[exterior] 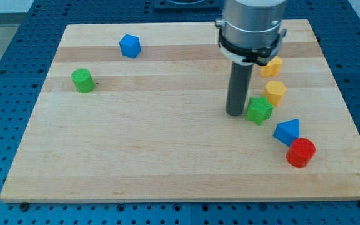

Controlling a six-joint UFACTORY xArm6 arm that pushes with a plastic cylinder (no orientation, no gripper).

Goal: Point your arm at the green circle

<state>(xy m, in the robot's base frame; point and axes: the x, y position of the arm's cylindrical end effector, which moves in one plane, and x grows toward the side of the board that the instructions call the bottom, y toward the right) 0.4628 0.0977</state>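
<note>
My tip [235, 114], a bare rod with no jaws to be set apart or together, is being held beside the green star [259, 110] near the worktop's [167, 156] right edge, so the green circle [82, 80] by the left edge is being left unpointed at.

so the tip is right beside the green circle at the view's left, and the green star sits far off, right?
Not quite. The camera view shows my tip right beside the green star, on its left. The green circle sits far off at the view's left.
</note>
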